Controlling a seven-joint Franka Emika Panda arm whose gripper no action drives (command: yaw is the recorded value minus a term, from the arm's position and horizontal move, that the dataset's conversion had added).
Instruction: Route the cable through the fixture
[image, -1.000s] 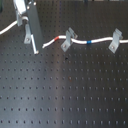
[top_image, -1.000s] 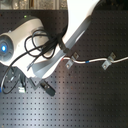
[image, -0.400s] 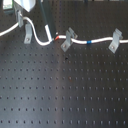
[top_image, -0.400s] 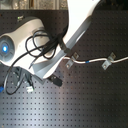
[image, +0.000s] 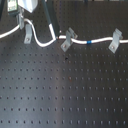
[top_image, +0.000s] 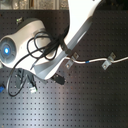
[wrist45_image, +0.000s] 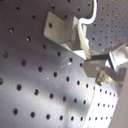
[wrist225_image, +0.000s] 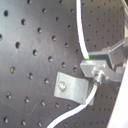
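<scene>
Item: cable (image: 102, 40), now held beside the fixture (image: 26, 34), upper left of the first exterior view. I judge seating imminent. Pincer (wrist225_image: 97, 75) state: closed on the cable.

Lab bench: black perforated optical breadboard (image: 65, 95), bolted grey clips (image: 115, 41), robot arm (top_image: 75, 30) overhead.
</scene>
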